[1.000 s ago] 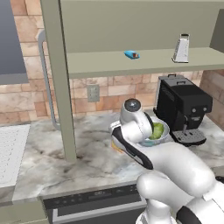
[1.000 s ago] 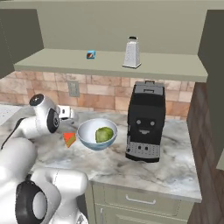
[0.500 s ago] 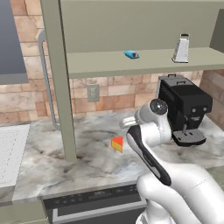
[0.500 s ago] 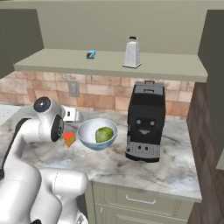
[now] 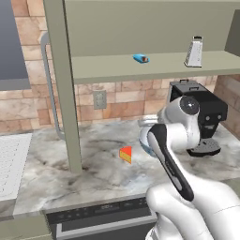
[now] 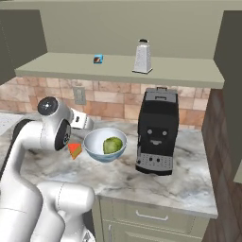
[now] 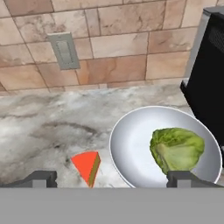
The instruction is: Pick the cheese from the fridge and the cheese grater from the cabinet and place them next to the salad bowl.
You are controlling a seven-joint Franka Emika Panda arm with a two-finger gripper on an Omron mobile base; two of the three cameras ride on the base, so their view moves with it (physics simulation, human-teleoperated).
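Over the last second the arm has lifted and swung back from the counter, so the cheese (image 5: 125, 154) now lies in plain sight on the marble with nothing holding it. It rests on the counter (image 6: 142, 179) just beside the salad bowl (image 6: 105, 144), on the side away from the black coffee machine (image 6: 156, 131); the hand view shows the cheese (image 7: 87, 166) close to the bowl's rim (image 7: 117, 151) but apart from it. The gripper (image 7: 111, 179) hangs above the two, its finger tips spread wide with nothing between them. By my reading, the cheese half of the job is done and the grater half is about to begin. The cheese grater (image 5: 193, 52) stands upright on the shelf of the open cabinet (image 6: 118, 70), toward the coffee-machine side, well apart from a small blue object (image 5: 140, 58) on the same shelf. The next move would call for raising the hand well up to shelf level, turning it toward the grater and coming in level, staying clear of the top of the coffee machine below and the cabinet wall beside it. The grater is tall and tapered, so a nudge before the jaws close could likely tip it over.
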